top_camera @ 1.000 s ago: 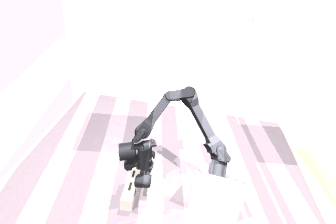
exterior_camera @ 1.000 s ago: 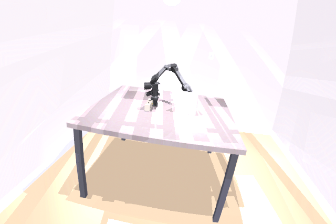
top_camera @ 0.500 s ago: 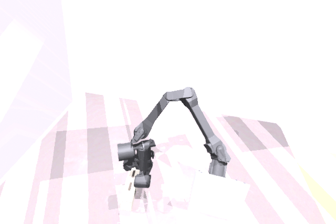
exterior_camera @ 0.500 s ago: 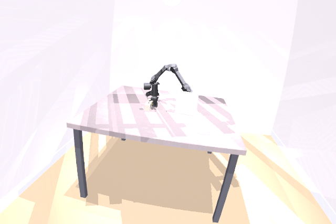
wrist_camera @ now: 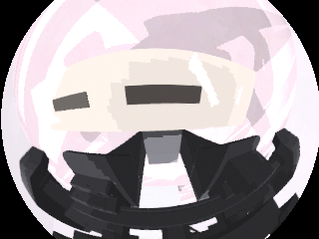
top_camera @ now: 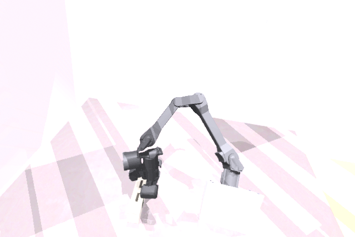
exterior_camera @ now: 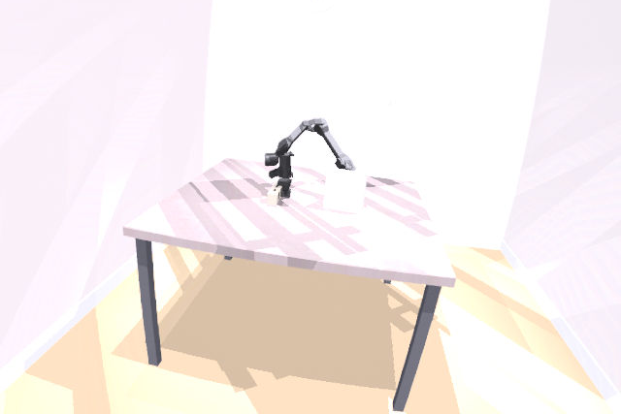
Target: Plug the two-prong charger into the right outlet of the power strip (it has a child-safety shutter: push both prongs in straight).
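The cream power strip lies under the hand, with two dark recesses on its top in the wrist view. My gripper points down and is shut on the grey charger, which sits between the fingertips. In the wrist view the charger's end meets the strip's near long edge, below the larger middle recess. Its prongs are not visible. I cannot tell whether the charger touches the strip. In the top view the hand covers part of the strip.
A white block stands to the right of the hand, in front of the arm's base. The table is crossed by bright light bands and shadows. Strong glare washes out pale edges around the strip.
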You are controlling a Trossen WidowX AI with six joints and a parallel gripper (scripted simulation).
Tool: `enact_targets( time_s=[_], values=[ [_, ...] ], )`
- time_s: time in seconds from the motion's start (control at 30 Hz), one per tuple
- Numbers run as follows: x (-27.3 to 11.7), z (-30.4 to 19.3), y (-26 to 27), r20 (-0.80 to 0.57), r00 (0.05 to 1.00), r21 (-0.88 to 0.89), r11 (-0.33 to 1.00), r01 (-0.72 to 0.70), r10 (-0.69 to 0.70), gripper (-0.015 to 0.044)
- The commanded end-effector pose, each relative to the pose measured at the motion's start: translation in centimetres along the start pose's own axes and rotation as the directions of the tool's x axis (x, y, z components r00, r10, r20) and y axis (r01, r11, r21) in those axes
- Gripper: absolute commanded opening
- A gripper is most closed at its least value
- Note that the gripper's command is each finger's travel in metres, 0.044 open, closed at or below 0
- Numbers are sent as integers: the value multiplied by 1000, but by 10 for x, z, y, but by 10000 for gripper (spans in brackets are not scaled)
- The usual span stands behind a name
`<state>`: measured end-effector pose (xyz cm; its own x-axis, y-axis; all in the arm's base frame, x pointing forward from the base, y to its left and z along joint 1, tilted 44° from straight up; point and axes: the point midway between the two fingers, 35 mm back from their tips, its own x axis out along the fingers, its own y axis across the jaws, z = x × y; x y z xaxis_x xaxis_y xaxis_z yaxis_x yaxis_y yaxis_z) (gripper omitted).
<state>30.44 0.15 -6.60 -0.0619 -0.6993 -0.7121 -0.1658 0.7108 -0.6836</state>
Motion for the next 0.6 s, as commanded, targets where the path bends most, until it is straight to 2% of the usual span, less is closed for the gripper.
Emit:
enact_targets(
  time_s=[0.0, 0.57],
  values=[
    [-3, 13, -2, 34, 999, 30, 1000, -5, 4, 0],
    [-4, 12, -2, 34, 999, 30, 1000, -5, 4, 0]
  ],
)
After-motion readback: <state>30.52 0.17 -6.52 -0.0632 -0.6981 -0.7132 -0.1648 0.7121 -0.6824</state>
